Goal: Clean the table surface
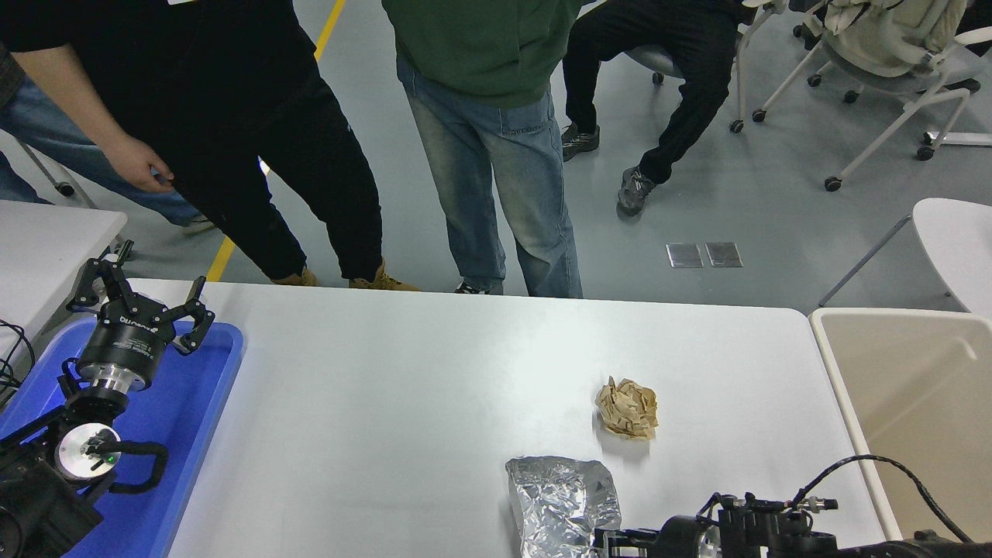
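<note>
Foil wrapper (563, 504) lay just left of our right gripper (608, 539), finger state unclear; left gripper (139, 302) parked open, far off.

Grey floor (759, 209) with a yellow line (325, 31) — wheeled office chairs (876, 70) at the far right.

1 foil bag (563, 504), 1 paper ball (627, 408), 1 blue tray (174, 434), 1 beige bin (914, 403) — 2 claws: left (139, 304), right (612, 540).
</note>
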